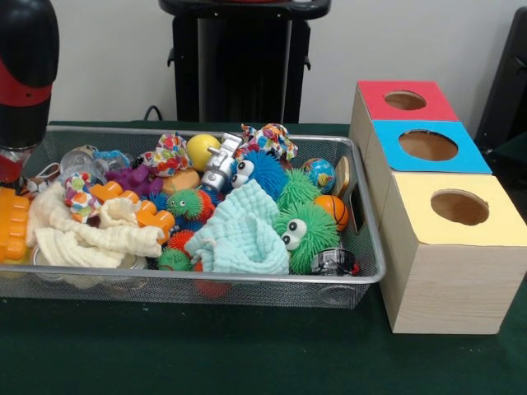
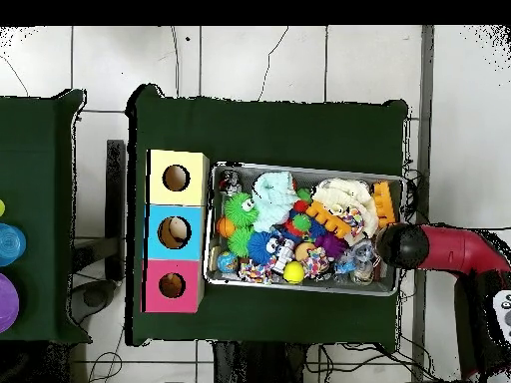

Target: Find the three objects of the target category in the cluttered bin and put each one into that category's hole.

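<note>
My red and black arm's gripper [image 1: 10,169] hung over the left end of the silver wire-mesh bin [image 1: 206,284], its opening hidden, so I judged I should first probe for buried tan figures, the red-panelled hole [image 1: 404,100] lying far right.

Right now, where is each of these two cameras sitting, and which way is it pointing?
Front view: sits across the table, facing the robot's pedestal over the cluttered bin; the arm hangs at the left edge.
Overhead view: sits above, looking straight down; the red arm reaches the bin's right end, its end effector hidden.
Shared: the bin and the red, blue and yellow holes.
</note>
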`<control>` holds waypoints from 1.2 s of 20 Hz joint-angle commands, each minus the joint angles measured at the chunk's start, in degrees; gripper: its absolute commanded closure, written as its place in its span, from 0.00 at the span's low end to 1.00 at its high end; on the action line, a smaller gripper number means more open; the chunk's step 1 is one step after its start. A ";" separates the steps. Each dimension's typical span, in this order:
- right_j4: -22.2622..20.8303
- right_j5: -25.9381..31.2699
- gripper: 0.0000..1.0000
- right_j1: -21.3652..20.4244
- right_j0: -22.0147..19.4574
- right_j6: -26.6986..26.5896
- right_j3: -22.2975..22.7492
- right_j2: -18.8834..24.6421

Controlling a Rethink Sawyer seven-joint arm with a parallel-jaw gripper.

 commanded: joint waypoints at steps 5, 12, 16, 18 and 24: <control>-2.85 9.38 0.00 -0.03 -4.09 -8.25 8.21 -2.94; -2.71 8.16 0.00 -1.41 -5.31 -9.39 11.19 -1.27; -2.42 7.31 0.00 -2.18 -6.72 -11.16 13.57 0.50; -2.53 6.42 0.00 -2.21 -7.31 -11.04 14.13 1.15; -3.29 4.99 0.00 -2.48 -7.65 -9.58 14.63 1.72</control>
